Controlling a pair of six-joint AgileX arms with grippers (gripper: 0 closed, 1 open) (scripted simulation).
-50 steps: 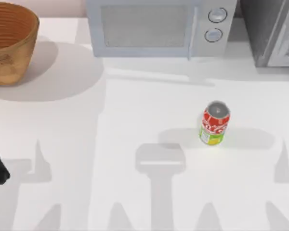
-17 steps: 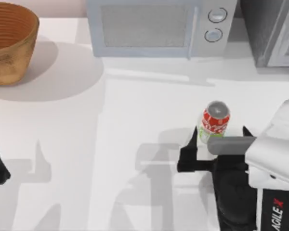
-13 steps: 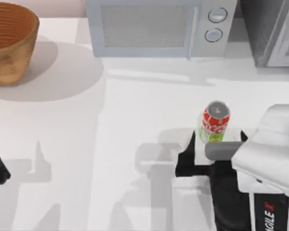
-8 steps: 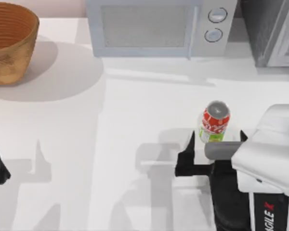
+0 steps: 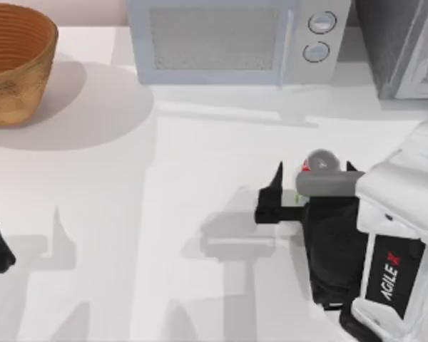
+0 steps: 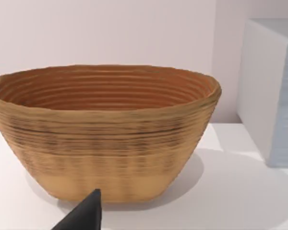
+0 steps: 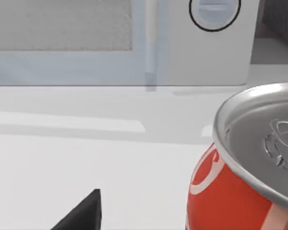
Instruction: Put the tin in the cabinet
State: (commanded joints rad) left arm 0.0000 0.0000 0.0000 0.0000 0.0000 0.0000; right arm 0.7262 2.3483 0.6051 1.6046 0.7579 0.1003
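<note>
White table [image 5: 200, 214], bare across its middle. Dark grey speckled cabinet [image 5: 399, 43] is set at the far right corner, its lighter door panel seen at the edge. Light grey microwave [image 5: 235, 39], with two round knobs, is placed just left of the cabinet along the back. Woven basket [image 5: 14, 60] is found at the far left corner, well apart from the rest. Right gripper [image 5: 314, 174] is spread wide around the tin [image 5: 321, 161], one dark finger [image 5: 273, 192] left of it and the other just right; contact cannot be told. Tin is stood upright on the table's right half, in front of the microwave, silver top showing. Left gripper [image 6: 81, 218] is parked near the basket.
</note>
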